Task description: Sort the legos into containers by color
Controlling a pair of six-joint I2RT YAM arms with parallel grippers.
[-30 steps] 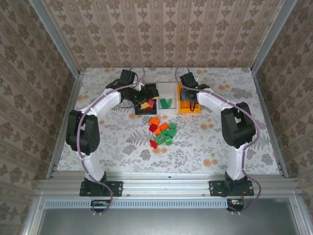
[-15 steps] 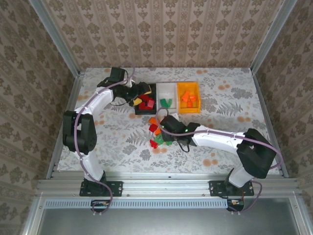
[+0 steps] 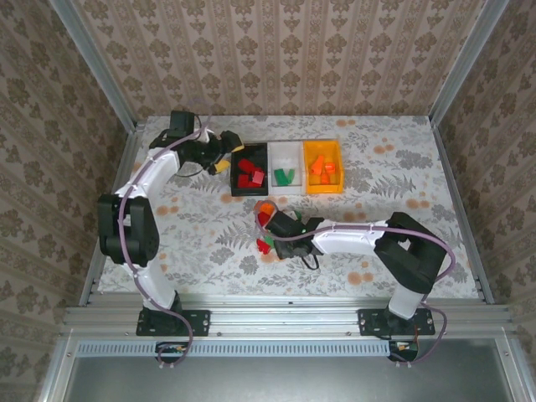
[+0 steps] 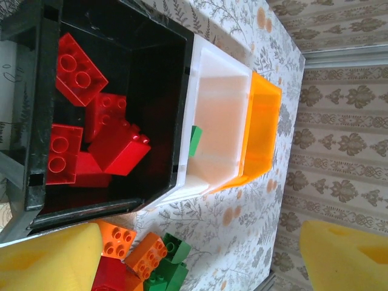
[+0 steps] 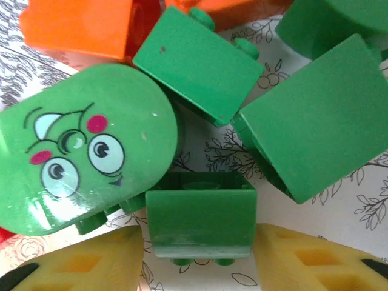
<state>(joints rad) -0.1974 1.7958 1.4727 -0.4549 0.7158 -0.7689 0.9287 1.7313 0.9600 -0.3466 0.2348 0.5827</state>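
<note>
The black bin (image 4: 159,91) is holding red bricks (image 4: 118,148), the white bin (image 4: 221,79) is showing two green bricks (image 4: 194,140), and the third bin (image 4: 264,139) is glowing orange-yellow. A rounded green brick (image 5: 85,151) is wearing a painted face with pink cheeks, while the right gripper (image 5: 199,267) is showing yellow pads (image 5: 315,264) against a plain green brick (image 5: 200,212). The table (image 3: 201,226) is displaying grey leaves and orange blossoms on white, and the walls (image 3: 276,59) are carrying beige damask.

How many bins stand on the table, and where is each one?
3, side by side in one row: the black bin on the left, the white bin in the middle, the orange-yellow bin on the right. No other seems hidden.
</note>
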